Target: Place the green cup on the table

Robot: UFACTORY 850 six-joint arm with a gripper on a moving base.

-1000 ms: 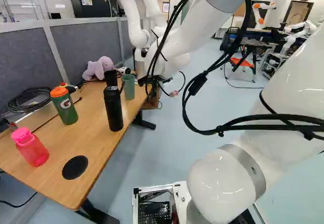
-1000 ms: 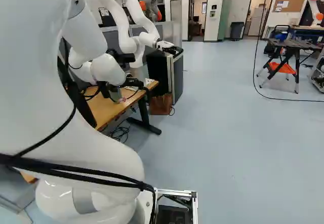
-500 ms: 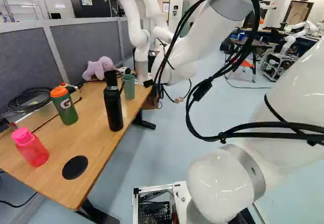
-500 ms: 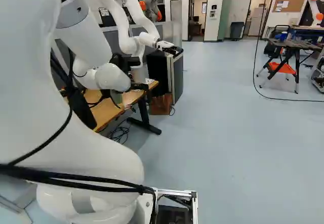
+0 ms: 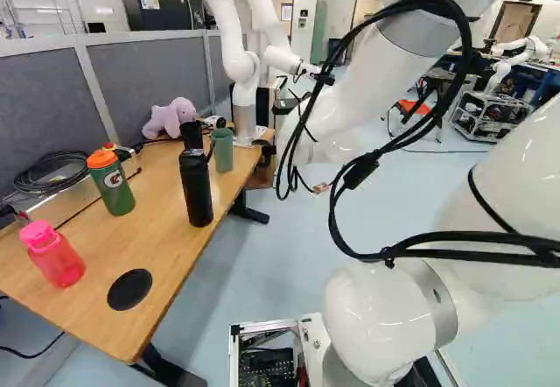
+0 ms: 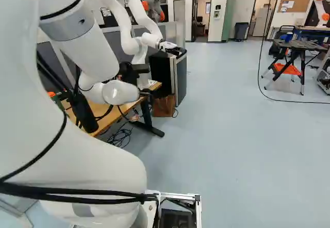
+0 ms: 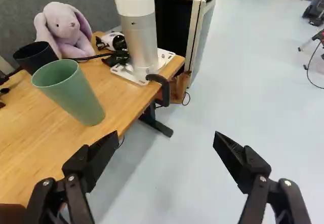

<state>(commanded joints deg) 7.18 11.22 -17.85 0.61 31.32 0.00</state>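
The gripper [image 6: 148, 80] is past the table's edge in the right base view, partly behind my arm. In the wrist view the gripper [image 7: 166, 137] is open, with only floor showing between its fingers. The green cup [image 7: 76, 96] stands on the wooden table [image 7: 38, 138], ahead of one finger and outside the gap, apart from the gripper. In the left base view the green cup [image 5: 222, 151] is upright near the far end of the table, unobstructed by my arm.
Near the cup are a black cup [image 7: 36, 57], a black bottle [image 5: 196, 190] and a plush toy [image 7: 63, 29]. A green bottle [image 5: 112, 186] and a pink bottle [image 5: 54, 256] stand closer. Another robot [image 7: 139, 36] is mounted at the table's far end.
My arm has swung to the right in both base views, carrying the gripper away from the green cup and off the table's side. The cup and the base have not moved.
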